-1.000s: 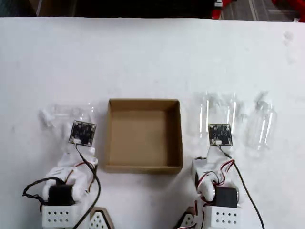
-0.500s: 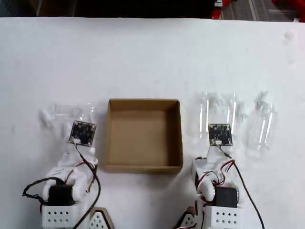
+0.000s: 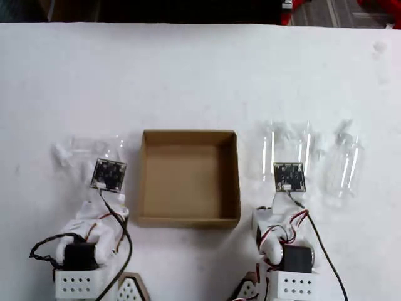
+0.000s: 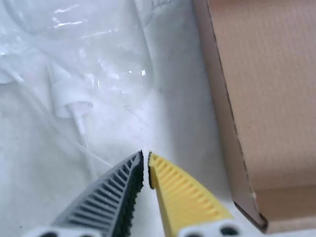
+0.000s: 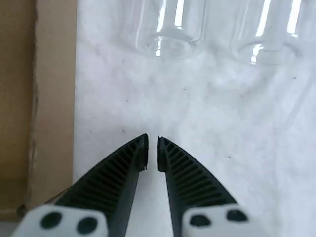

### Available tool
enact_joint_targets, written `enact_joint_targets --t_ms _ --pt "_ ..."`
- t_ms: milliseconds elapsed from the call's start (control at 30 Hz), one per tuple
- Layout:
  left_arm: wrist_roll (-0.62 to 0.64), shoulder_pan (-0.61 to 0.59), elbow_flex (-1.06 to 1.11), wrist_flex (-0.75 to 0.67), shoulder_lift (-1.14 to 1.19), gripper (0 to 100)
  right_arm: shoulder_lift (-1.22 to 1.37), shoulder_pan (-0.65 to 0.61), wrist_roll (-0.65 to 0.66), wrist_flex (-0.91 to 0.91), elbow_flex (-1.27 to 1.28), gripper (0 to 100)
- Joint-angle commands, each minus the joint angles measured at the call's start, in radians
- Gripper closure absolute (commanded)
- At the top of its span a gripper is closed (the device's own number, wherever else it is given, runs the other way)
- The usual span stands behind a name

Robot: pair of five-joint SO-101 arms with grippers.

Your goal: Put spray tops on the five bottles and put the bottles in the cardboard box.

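An open cardboard box [image 3: 189, 177] stands mid-table between the two arms. Left of it lie clear bottles [image 3: 94, 150] with white spray tops; in the left wrist view a spray top [image 4: 69, 94] with its thin tube lies beside a clear bottle [image 4: 89, 39]. My left gripper [image 4: 146, 165] is shut just short of them, next to the box wall [image 4: 247, 98]. Right of the box lie three clear bottles [image 3: 287, 149], one farther right [image 3: 343, 164]. My right gripper [image 5: 152, 148] is shut, empty, a little before two bottle bases [image 5: 170, 27].
The white table [image 3: 200, 75] stretches open behind the box. The box wall [image 5: 29, 98] runs along one side of my right gripper. Both arm bases [image 3: 78, 257] sit at the table's near edge.
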Motion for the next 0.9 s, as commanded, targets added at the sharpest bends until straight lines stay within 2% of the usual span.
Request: enact_joint_targets --t_ms 0,867 --pt "-0.003 0.012 0.000 0.006 -0.007 98 -0.001 -0.005 0.011 0.005 0.009 98.1" --pt "-0.005 0.019 0.000 0.006 -0.007 98 -0.001 -0.010 0.011 0.005 0.009 98.1"
